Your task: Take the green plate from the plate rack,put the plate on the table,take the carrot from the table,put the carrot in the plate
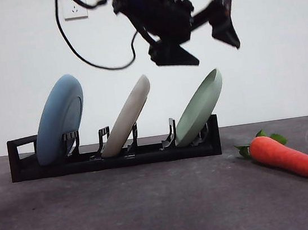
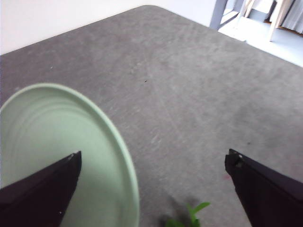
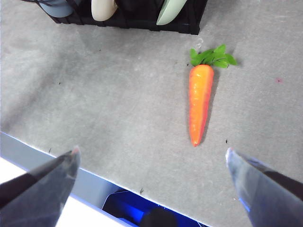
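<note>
Left gripper (image 1: 206,37) hangs above the plate rack (image 1: 114,157), jaws spread wide and holding nothing, right over the green plate's (image 1: 199,112) top edge; that plate leans in the end slot nearest the carrot (image 1: 290,158), with a cream plate (image 1: 127,117) in the middle slot and a blue plate (image 1: 58,121) at the handle end; the carrot lies on the table (image 1: 127,215) just beside the rack, leaves toward it; right gripper (image 3: 151,156) waits near the table's edge, jaws wide, empty.
</note>
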`<state>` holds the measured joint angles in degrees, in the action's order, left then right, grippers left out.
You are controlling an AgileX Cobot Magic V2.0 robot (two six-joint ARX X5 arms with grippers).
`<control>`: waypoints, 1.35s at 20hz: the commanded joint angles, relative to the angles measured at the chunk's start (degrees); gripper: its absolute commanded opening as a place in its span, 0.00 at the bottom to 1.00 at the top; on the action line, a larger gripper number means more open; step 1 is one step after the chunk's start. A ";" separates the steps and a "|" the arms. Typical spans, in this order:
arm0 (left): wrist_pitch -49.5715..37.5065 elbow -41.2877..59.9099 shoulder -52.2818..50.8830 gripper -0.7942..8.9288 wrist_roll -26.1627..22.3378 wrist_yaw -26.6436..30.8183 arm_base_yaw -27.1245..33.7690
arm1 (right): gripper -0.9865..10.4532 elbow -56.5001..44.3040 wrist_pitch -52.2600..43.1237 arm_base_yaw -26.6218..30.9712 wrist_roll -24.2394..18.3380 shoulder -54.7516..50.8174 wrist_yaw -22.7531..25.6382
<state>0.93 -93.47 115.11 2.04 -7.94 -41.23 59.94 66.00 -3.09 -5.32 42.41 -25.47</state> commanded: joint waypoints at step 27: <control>-1.29 -0.07 6.69 0.07 -2.05 1.51 -1.42 | 0.69 0.17 -0.24 -0.09 0.35 -0.04 -0.09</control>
<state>-0.49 -93.47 120.53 0.62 -5.48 -42.39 59.94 66.00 -3.09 -5.19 42.41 -25.50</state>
